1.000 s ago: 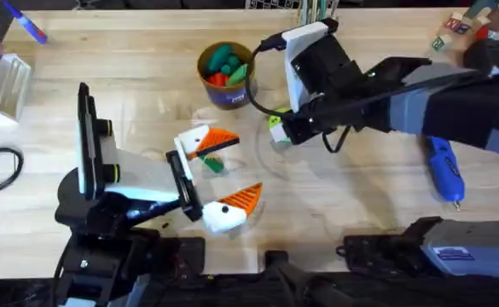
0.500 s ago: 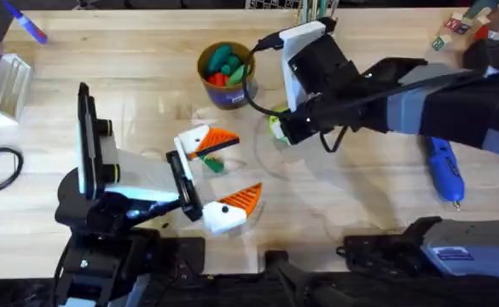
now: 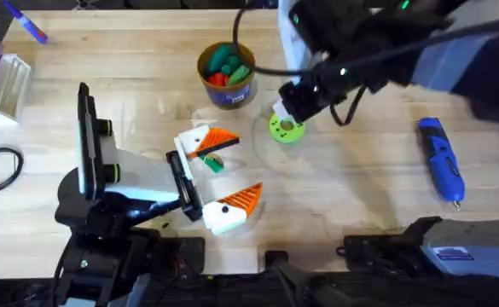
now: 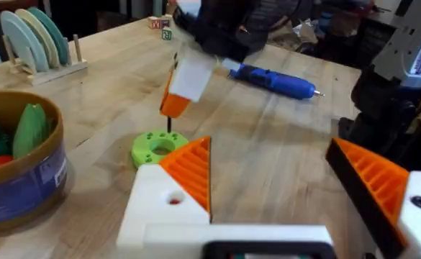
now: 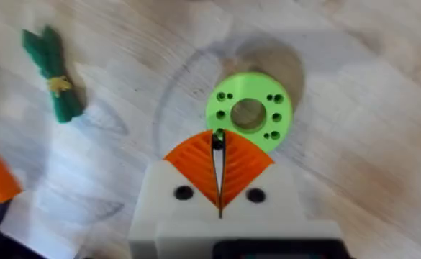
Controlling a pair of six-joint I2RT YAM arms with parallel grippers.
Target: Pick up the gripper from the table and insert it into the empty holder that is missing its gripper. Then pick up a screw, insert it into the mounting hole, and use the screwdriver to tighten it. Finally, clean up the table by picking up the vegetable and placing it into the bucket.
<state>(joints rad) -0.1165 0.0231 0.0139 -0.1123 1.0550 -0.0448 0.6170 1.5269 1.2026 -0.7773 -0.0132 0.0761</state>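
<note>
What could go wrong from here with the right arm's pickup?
1. The right end effector pinches the thin dark screw only at its very tips, above the green disc. The screw may tilt or drop in transit.
2. The screwdriver lies well off to the right, so the screw would likely sit loose in its hole while an arm fetches it.

The pale wooden counter [image 3: 130, 77] carries a flat green holed disc [image 3: 286, 129], a blue pen-shaped screwdriver [image 3: 440, 162], a blue brown-rimmed bucket [image 3: 225, 75], and a slim green toy vegetable [image 5: 54, 75].
</note>
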